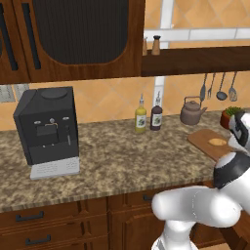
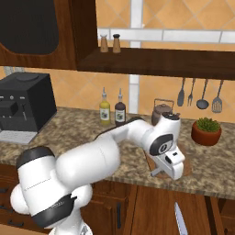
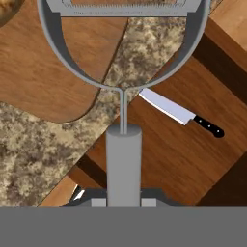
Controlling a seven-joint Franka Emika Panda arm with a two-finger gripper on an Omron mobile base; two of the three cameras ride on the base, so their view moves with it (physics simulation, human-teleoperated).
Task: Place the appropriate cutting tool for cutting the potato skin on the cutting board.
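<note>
Peeler (image 3: 123,72) clamped in tool (image 3: 123,200), over table (image 3: 34,144) edge beside cutting board (image 3: 48,72); potato (image 1: 217,142) on board; knife (image 3: 179,112) in open drawer.

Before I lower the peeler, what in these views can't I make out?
- Peeler blade: hand view, cut off by the top edge.
- Potato: hand view, only a sliver at the top-left corner.
- Board: right base view, mostly behind the arm.
- Knife: right base view, handle cut off by the bottom edge.
</note>
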